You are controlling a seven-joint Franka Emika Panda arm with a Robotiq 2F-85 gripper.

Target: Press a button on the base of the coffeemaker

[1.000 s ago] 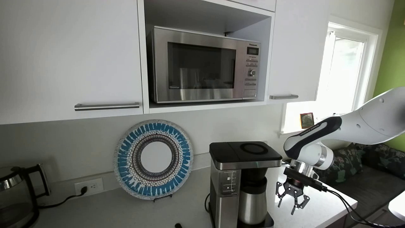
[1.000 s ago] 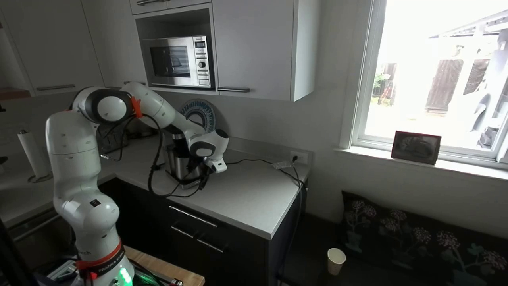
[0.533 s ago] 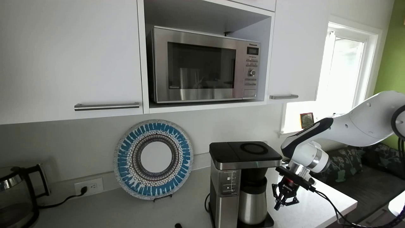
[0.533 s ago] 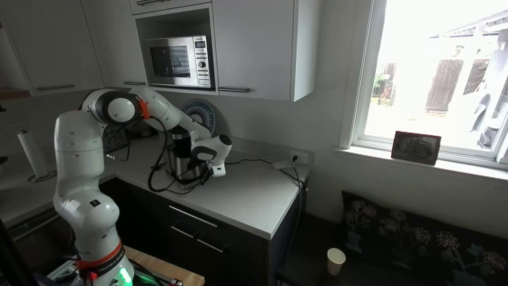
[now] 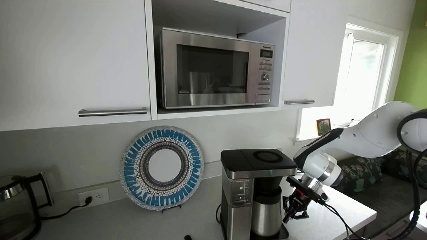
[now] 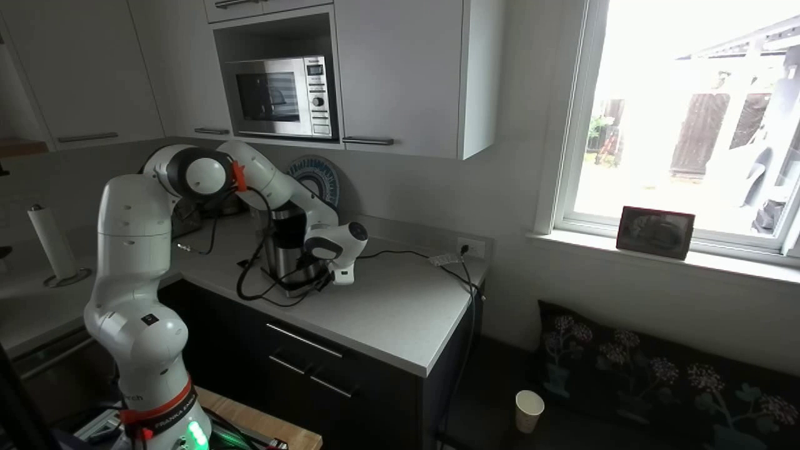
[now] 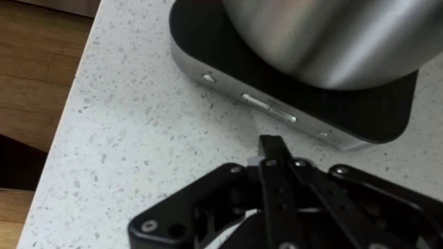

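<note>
The coffeemaker (image 5: 233,213), black on top with a silver front, stands on the counter in both exterior views. Its steel carafe (image 7: 325,45) sits on the low base (image 7: 214,45) in the wrist view. Along the base's silver front edge I see a round button (image 7: 208,78), a long two-part button (image 7: 256,102) and a small round one (image 7: 322,134). My gripper (image 7: 271,141) is shut with nothing between its fingertips. The tips point at the front edge, a short gap from the long button's right part. In an exterior view the gripper (image 5: 286,220) is beside the carafe.
A steel microwave (image 5: 213,70) is set in the cabinet above. The round blue plate (image 5: 133,166) leans on the wall, and a kettle (image 5: 16,206) stands at far left. The counter edge (image 7: 65,107) drops to a wooden floor. Cords (image 6: 406,252) lie along the counter.
The gripper's jaws have gone from open to shut. In an exterior view the gripper has moved left toward the coffeemaker and slightly down. The coffeemaker has stayed in place.
</note>
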